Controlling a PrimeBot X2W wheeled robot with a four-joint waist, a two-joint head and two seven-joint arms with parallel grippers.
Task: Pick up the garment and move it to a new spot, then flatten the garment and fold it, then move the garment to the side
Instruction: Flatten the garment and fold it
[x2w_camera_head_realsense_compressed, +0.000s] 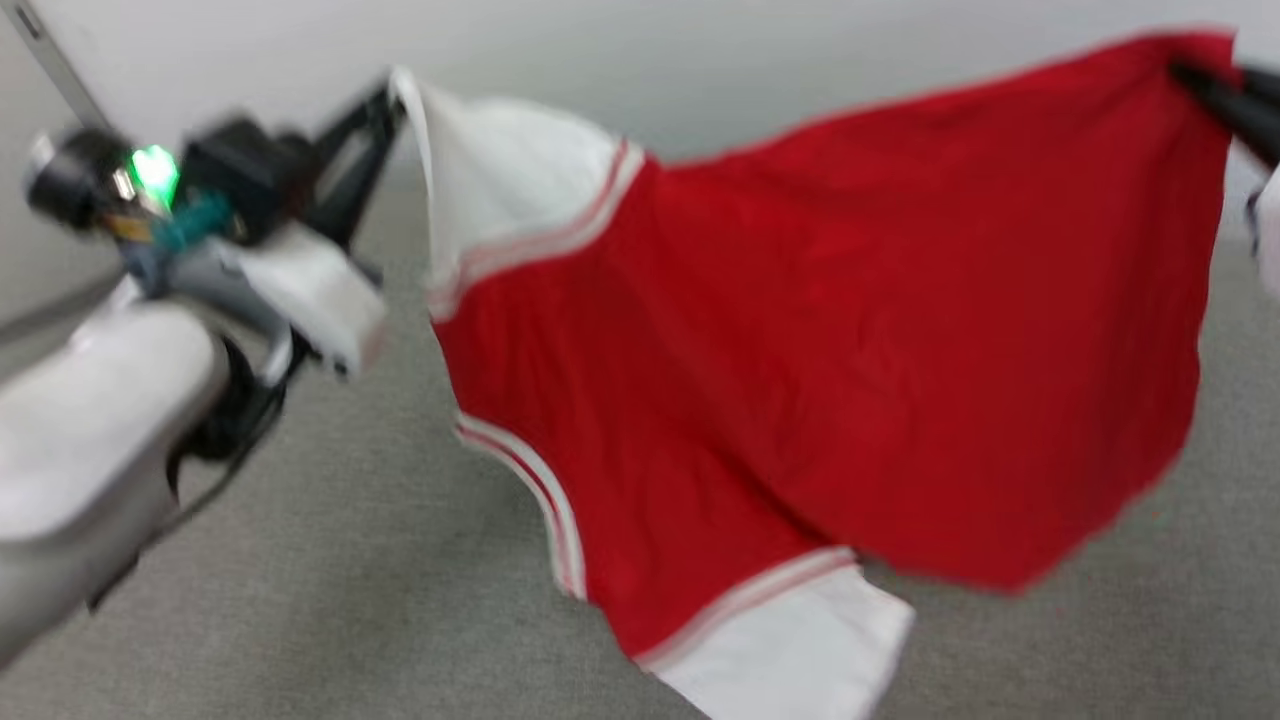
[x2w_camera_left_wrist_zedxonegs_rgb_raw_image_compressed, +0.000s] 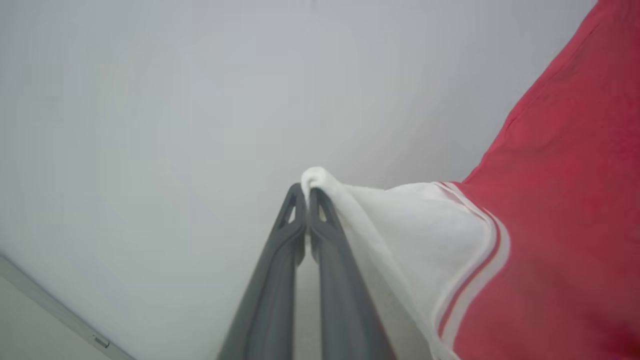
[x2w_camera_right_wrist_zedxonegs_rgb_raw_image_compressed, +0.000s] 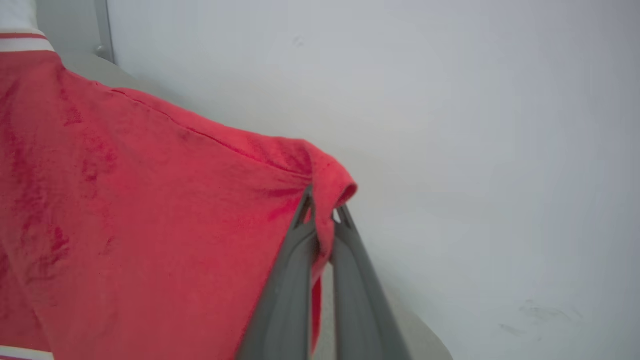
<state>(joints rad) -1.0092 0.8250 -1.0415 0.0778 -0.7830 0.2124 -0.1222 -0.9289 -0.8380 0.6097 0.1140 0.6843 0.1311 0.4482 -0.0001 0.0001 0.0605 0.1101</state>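
Observation:
The garment (x2w_camera_head_realsense_compressed: 820, 330), a red jersey with white sleeves and striped trim, hangs spread in the air above the grey surface, its plain red side toward the head camera. My left gripper (x2w_camera_head_realsense_compressed: 385, 95) is shut on the tip of one white sleeve (x2w_camera_left_wrist_zedxonegs_rgb_raw_image_compressed: 400, 220) at the upper left; in the left wrist view the left gripper (x2w_camera_left_wrist_zedxonegs_rgb_raw_image_compressed: 307, 192) pinches the white cloth between its fingertips. At the upper right my right gripper (x2w_camera_head_realsense_compressed: 1195, 80) is shut on a red corner; the right wrist view shows red fabric (x2w_camera_right_wrist_zedxonegs_rgb_raw_image_compressed: 150, 200) bunched between the right gripper (x2w_camera_right_wrist_zedxonegs_rgb_raw_image_compressed: 322, 202) fingers. The other sleeve (x2w_camera_head_realsense_compressed: 800, 640) dangles low.
A grey carpeted surface (x2w_camera_head_realsense_compressed: 350, 580) lies under the garment. A pale wall (x2w_camera_head_realsense_compressed: 700, 50) stands behind. My left forearm (x2w_camera_head_realsense_compressed: 90, 430) crosses the lower left of the head view. A metal rail (x2w_camera_right_wrist_zedxonegs_rgb_raw_image_compressed: 105, 30) runs along the wall.

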